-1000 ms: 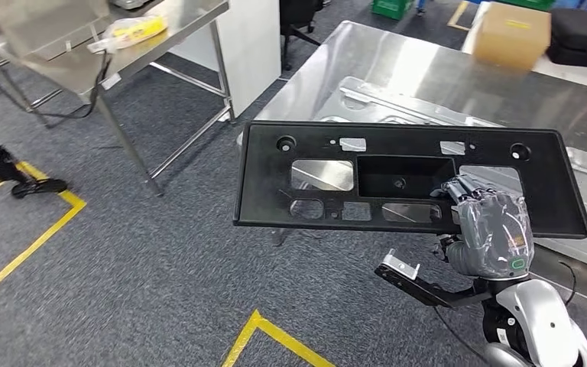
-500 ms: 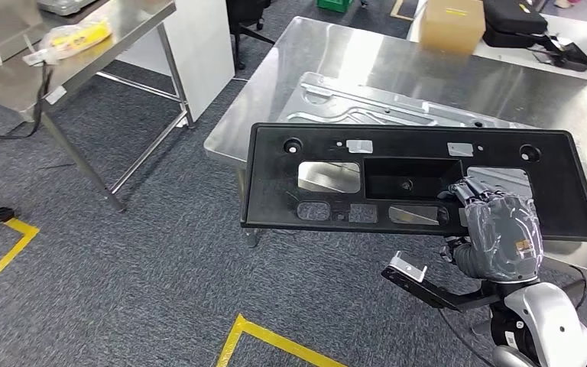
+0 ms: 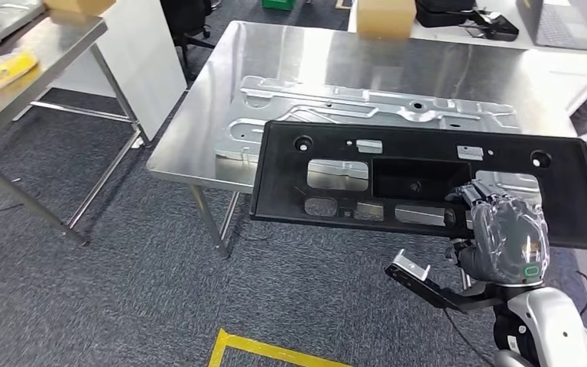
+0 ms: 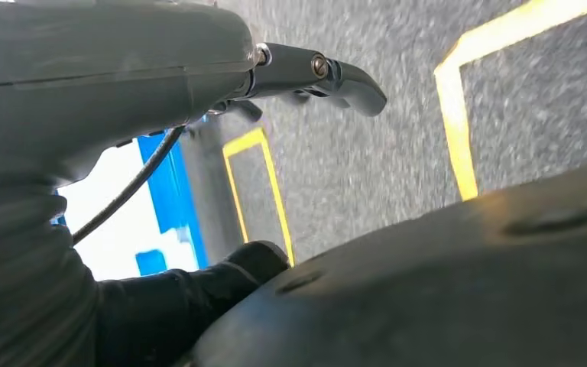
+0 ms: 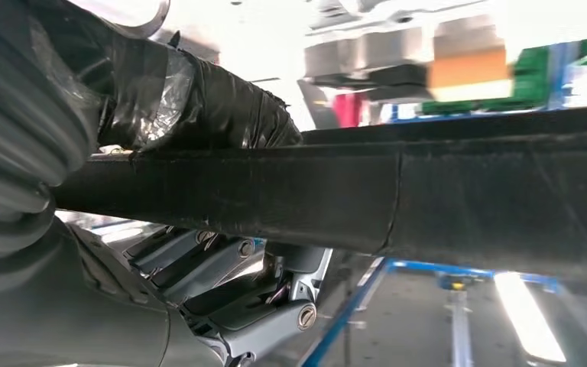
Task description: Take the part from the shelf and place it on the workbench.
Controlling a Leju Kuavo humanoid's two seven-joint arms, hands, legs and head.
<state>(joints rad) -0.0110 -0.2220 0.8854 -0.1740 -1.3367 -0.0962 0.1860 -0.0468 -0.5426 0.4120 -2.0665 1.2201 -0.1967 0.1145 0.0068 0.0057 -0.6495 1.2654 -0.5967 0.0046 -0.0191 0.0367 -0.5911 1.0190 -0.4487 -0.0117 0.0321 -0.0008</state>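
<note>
The part [image 3: 428, 183] is a long, flat black panel with rectangular cut-outs and round holes near its ends. The right hand [image 3: 504, 237] grips its near edge, holding it level in the air. Just beyond the hand stands the steel worktop [image 3: 199, 138], already carrying a pressed metal sheet [image 3: 374, 103] under the panel. A cardboard box [image 3: 386, 17] sits far beyond. The left hand [image 4: 84, 92] hangs over carpet; its fingers are open and empty.

The right hand [image 3: 507, 241] was wrapped in a grey ribbed cover with a green-ringed mark. A silver forearm [image 3: 554, 332] and a black bracket [image 3: 428, 284] were seen below it.
</note>
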